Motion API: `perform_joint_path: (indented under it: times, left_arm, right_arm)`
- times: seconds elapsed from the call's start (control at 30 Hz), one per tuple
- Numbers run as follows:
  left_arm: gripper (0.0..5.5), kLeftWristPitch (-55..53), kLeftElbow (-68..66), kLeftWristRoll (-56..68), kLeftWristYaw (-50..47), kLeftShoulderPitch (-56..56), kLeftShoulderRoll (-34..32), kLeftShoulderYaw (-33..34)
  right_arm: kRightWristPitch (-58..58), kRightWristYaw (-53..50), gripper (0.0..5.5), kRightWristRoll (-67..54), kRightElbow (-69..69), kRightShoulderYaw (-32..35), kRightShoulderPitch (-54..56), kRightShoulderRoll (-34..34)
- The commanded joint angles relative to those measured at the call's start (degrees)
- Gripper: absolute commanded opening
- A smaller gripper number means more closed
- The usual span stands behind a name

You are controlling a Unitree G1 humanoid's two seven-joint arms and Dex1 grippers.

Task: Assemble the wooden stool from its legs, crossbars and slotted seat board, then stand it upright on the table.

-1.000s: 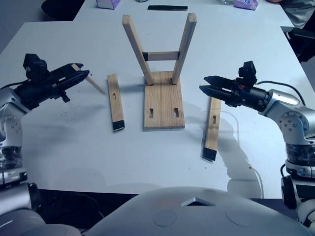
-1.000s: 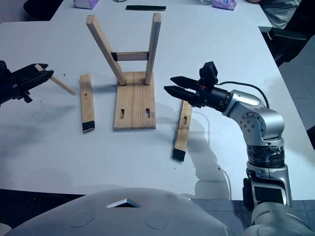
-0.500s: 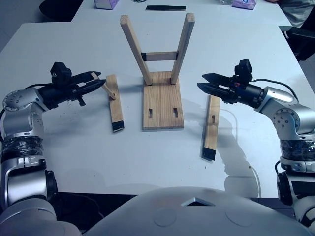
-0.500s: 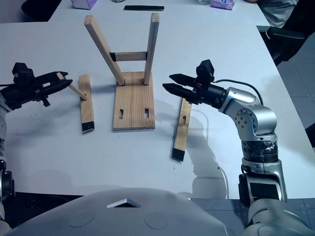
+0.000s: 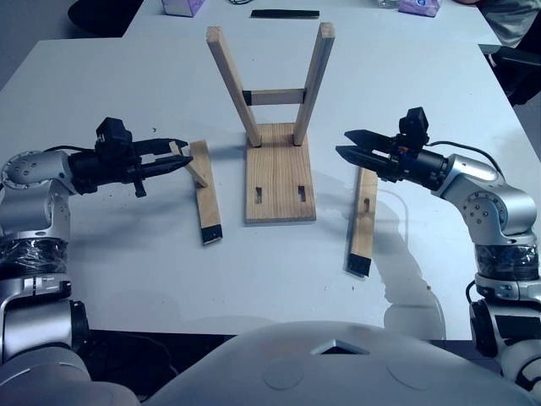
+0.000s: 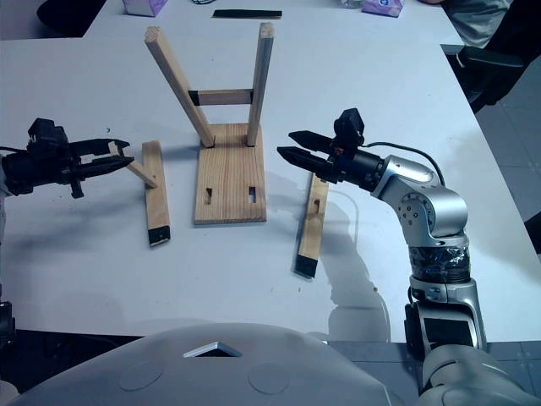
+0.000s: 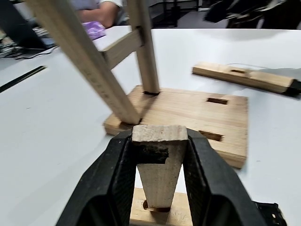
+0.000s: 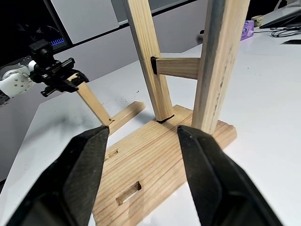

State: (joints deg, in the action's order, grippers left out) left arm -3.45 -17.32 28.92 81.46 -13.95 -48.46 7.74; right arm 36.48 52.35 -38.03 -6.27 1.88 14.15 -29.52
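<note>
Your left gripper (image 5: 172,161) clenched on the short pale wooden crossbar (image 5: 193,169), its far tip meeting the slot of the flat wooden leg (image 5: 206,201) lying just past the fingers, your right gripper (image 5: 351,145) half open and empty, other loose leg (image 5: 363,222) beneath its wrist, slotted wooden seat board (image 5: 279,190) between both hands, two upright legs (image 5: 232,85) standing in it.

You've got the slotted seat board (image 5: 280,182) flat mid-table. The upright legs (image 5: 235,85) stand in its 12 o'clock end, splayed and joined by a crossbar (image 5: 275,96), and the two slots at 6 o'clock are open. At its 9 o'clock a loose leg (image 5: 205,193) lies flat, black tip toward 6. A short crossbar (image 5: 194,172) slants onto that leg's slot, pinched in the left gripper (image 5: 175,157). At 3 o'clock, a second loose leg (image 5: 363,220) lies flat.
</note>
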Motion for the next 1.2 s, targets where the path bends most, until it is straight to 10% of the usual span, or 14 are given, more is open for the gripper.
perform_joint_path:
  times: [0.03, 1.2]
  left_arm:
    - [1.32, -4.33, 1.09, -1.95, 3.71, 2.93, -1.88, -3.59]
    - [1.32, -2.03, -15.74, -6.70, 8.44, -7.53, -0.64, -10.57]
  right_arm:
    - [-0.39, -0.64, 2.67, 0.44, -1.36, 0.71, -1.60, -0.22]
    - [-2.31, -5.92, 2.67, 2.51, -2.68, -0.59, -4.68, 5.80]
